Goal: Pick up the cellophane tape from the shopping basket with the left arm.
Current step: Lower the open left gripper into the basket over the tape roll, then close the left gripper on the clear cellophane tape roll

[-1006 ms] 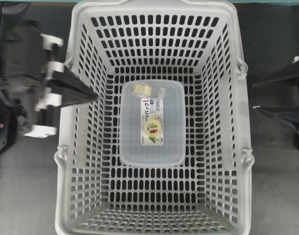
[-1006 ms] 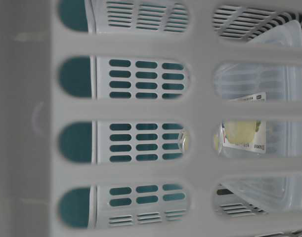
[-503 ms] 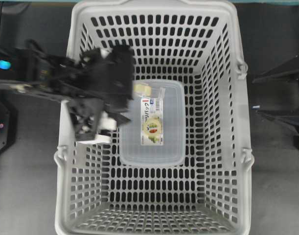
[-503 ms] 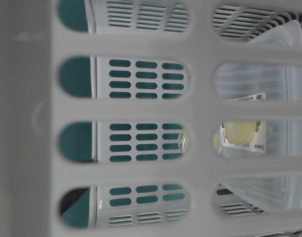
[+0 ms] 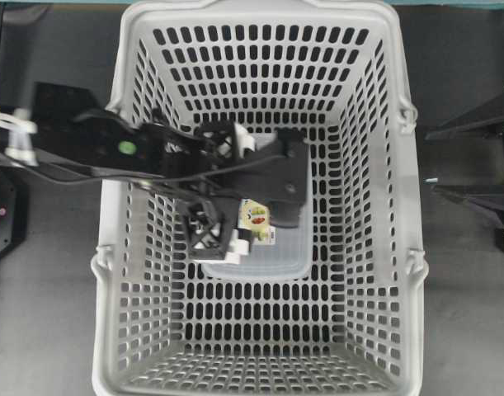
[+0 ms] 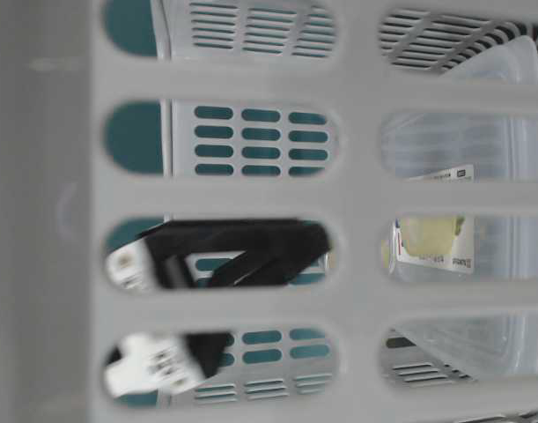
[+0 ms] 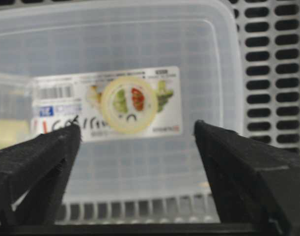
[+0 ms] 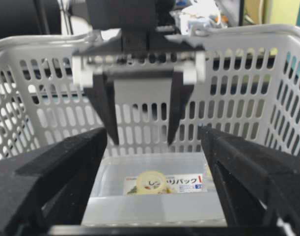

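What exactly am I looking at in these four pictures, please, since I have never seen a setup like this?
It is a two-armed robot working over a light-grey shopping basket. One picture looks straight down, one peers sideways through the basket's slots, and two come from cameras mounted on each arm's wrist. In the basket lies a clear plastic box with a printed label, and on it, at the left edge of the left wrist view, a small pale-yellow tape roll. The left gripper hangs inside the basket above the box, jaws apart, holding nothing. The right gripper waits outside the basket, also open and empty.
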### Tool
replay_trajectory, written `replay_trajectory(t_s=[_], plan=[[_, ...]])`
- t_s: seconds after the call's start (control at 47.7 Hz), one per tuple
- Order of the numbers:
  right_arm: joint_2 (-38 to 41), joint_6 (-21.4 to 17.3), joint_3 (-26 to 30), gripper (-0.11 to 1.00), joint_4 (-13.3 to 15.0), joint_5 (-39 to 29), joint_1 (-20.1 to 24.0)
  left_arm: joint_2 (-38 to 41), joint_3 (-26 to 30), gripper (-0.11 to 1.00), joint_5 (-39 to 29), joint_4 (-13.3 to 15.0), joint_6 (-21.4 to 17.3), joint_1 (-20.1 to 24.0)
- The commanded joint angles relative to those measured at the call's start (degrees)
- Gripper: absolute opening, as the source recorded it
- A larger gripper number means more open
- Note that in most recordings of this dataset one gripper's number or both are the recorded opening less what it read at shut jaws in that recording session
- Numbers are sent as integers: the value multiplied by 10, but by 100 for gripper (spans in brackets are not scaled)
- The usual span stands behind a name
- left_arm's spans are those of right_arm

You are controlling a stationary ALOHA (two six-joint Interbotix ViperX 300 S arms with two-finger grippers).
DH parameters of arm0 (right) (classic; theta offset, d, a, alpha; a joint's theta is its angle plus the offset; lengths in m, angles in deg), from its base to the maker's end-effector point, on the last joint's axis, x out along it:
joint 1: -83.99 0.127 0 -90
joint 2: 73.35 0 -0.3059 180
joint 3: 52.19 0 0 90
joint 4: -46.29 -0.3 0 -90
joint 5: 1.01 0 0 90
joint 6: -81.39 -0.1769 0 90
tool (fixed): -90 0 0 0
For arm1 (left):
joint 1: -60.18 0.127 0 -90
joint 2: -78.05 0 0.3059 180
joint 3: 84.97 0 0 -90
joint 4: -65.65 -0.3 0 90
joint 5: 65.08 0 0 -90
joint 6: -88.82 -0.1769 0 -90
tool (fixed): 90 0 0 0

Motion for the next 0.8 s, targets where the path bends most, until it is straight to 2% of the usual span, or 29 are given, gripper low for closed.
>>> replay_trajectory(t_s=[0.0, 0.314, 0.776], plan=[[3, -1, 12, 75, -1, 5, 0, 16, 13, 90, 2, -2, 0, -1], [3, -1, 12, 75, -2, 10, 0, 58, 14, 90, 10, -2, 2, 0], [3, -1, 11, 75, -2, 11, 1, 78, 7, 90, 34, -2, 3, 5]])
